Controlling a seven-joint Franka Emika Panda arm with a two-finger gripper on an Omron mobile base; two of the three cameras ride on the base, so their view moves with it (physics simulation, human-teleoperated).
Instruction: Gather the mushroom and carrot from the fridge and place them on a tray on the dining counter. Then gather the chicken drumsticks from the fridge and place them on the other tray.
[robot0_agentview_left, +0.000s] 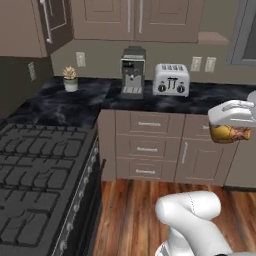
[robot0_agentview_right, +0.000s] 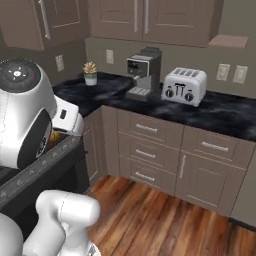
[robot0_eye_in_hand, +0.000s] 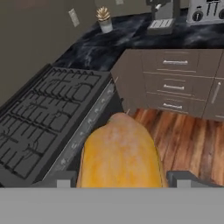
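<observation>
A golden-brown chicken drumstick (robot0_eye_in_hand: 118, 151) fills the space between my two dark fingertips (robot0_eye_in_hand: 63, 179) in the hand view, and my gripper (robot0_eye_in_hand: 122, 180) is shut on it. In the left base view the same drumstick (robot0_agentview_left: 227, 134) hangs under my white hand at the right edge, in the air in front of the taupe cabinets. In the right base view a small orange bit of the drumstick (robot0_agentview_right: 56, 136) peeks out behind the arm's big joint.
A black gas stove (robot0_agentview_left: 35, 165) stands to the left. A black-topped counter (robot0_agentview_left: 80, 100) with taupe drawers (robot0_agentview_left: 147, 147) runs along the wall, carrying a coffee machine (robot0_agentview_left: 132, 72), a toaster (robot0_agentview_left: 171, 79) and a small potted plant (robot0_agentview_left: 70, 78). Wood floor (robot0_agentview_left: 135, 210) lies ahead.
</observation>
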